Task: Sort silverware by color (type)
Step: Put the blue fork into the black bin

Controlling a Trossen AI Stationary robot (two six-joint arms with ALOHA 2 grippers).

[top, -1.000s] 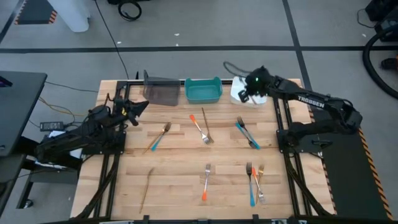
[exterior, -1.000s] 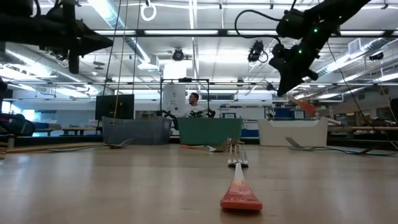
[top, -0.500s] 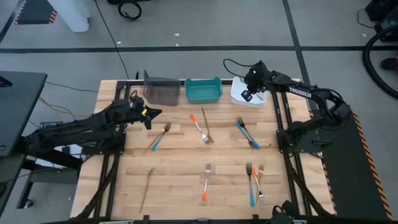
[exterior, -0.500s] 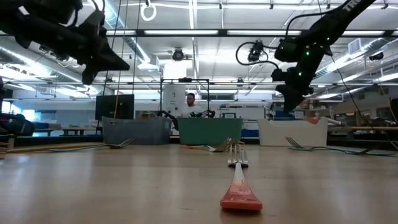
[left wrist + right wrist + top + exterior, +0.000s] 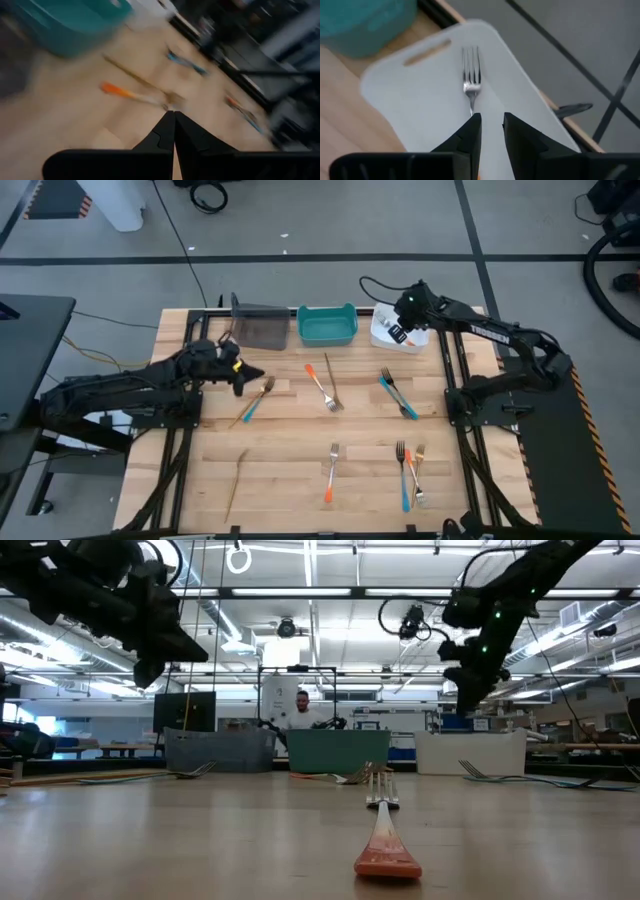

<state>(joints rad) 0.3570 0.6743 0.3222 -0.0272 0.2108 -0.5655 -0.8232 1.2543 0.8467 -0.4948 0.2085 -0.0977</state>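
Observation:
My right gripper (image 5: 400, 331) (image 5: 491, 117) hovers open above the white bin (image 5: 388, 335) at the far edge. A fork (image 5: 471, 75) lies on the bin floor, its handle hidden under my fingers. My left gripper (image 5: 247, 376) (image 5: 173, 114) is shut and in the air, just left of a blue-handled fork (image 5: 256, 400). Flat on the table lie an orange fork (image 5: 317, 378) crossing a tan one (image 5: 330, 385), two blue forks (image 5: 398, 395), an orange fork (image 5: 330, 475) (image 5: 385, 840), a mixed cluster (image 5: 410, 470) and a tan utensil (image 5: 236, 480).
A grey bin (image 5: 260, 327), a teal bin (image 5: 327, 325) and the white bin stand in a row along the far edge. Bare wood shows in the table's middle (image 5: 290, 435) and at its left near side. A person (image 5: 300, 705) is in the room behind.
My left gripper has swung from the table's left edge toward the middle and down, ending beside the blue-handled fork. My right gripper has sunk a little over the white bin. The orange-handled fork that hung from it a second ago is gone from below it.

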